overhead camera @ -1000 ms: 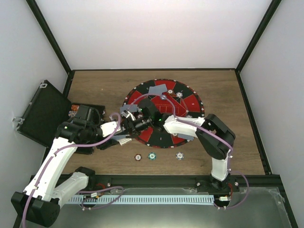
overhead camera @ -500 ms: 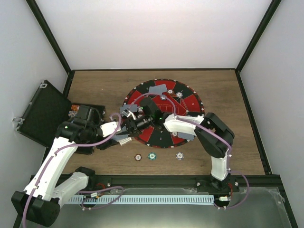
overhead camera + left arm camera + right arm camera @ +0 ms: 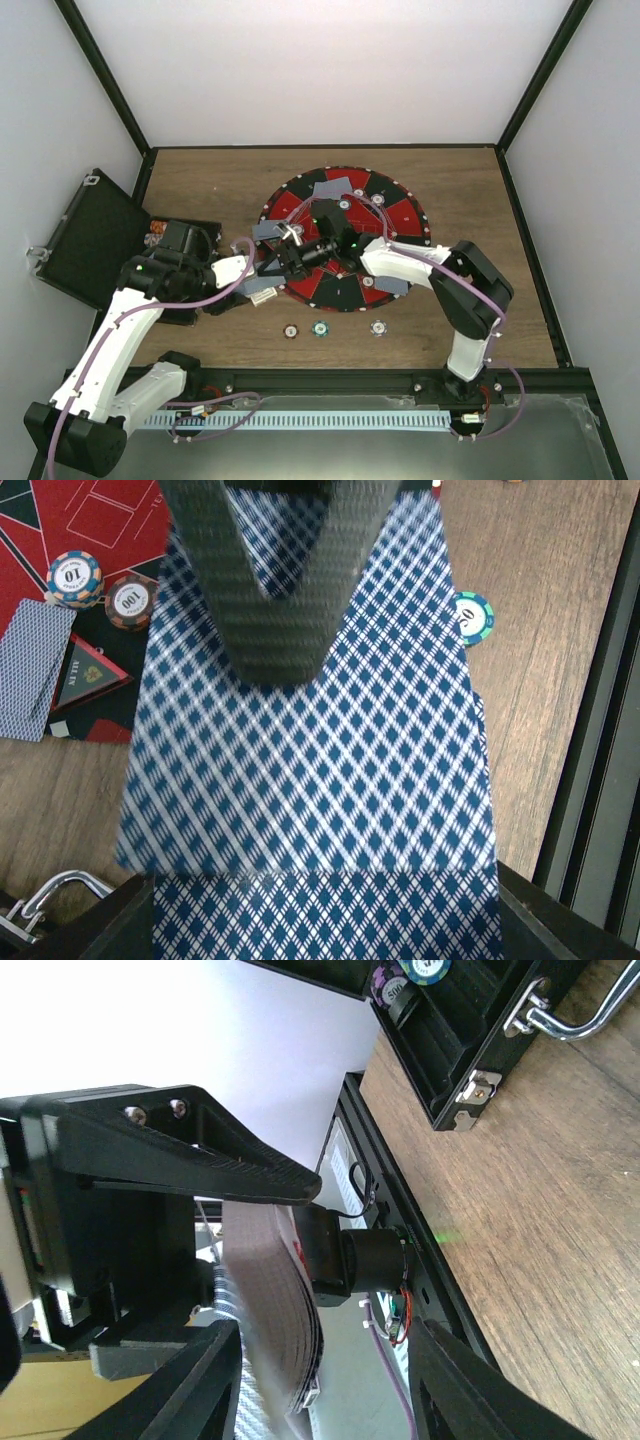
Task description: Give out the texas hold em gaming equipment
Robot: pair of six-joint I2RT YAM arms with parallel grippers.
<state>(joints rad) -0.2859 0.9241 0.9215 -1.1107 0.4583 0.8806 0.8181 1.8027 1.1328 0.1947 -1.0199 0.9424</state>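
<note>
My left gripper (image 3: 262, 285) is shut on a deck of playing cards (image 3: 310, 780) with blue diamond-patterned backs, held at the left rim of the round red-and-black poker mat (image 3: 400, 215). My right gripper (image 3: 290, 258) reaches across the mat to the deck. One dark finger (image 3: 265, 580) lies over the top card. In the right wrist view the deck's edge (image 3: 285, 1310) stands between the jaws, close to one finger, with a wide gap to the other. Dealt cards (image 3: 335, 187) and poker chips (image 3: 75, 577) lie on the mat.
Three chips (image 3: 319, 327) sit in a row on the wood in front of the mat. A green chip (image 3: 472, 617) shows beside the deck. The open black case (image 3: 90, 235) lies at the left, with chips (image 3: 400, 980) inside. The rail (image 3: 320, 380) runs along the near edge.
The right arm has shifted slightly right over the mat, and its jaws have narrowed around the deck's end. The left arm and deck have stayed in place.
</note>
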